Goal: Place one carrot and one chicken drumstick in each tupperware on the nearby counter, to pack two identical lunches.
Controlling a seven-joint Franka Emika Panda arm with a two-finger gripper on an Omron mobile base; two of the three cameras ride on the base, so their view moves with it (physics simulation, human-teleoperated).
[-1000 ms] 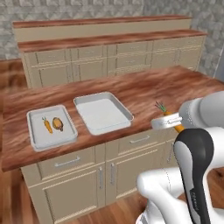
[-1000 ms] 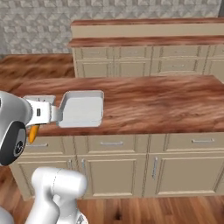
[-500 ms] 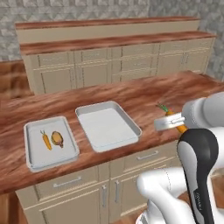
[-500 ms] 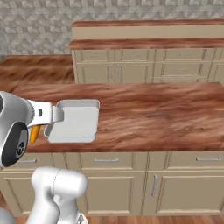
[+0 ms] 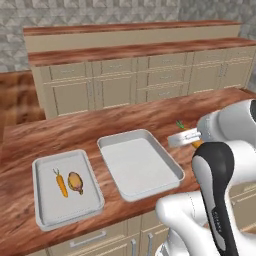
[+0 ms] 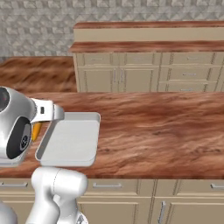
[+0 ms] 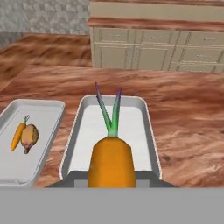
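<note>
Two trays sit on my table: beyond my fingers, pinching a carrot, lies the larger tupperware, bare; off to their left, the smaller one holds carrot and drumstick.

the robot's arm is hiding most of the held carrot in the left base view, leaving only its green tip and a sliver of orange showing. in the hand view, the bottom band is cutting off the carrot's lower end and the near rim of the larger tray. the arm is covering that tray's far left corner in the right base view.
</note>
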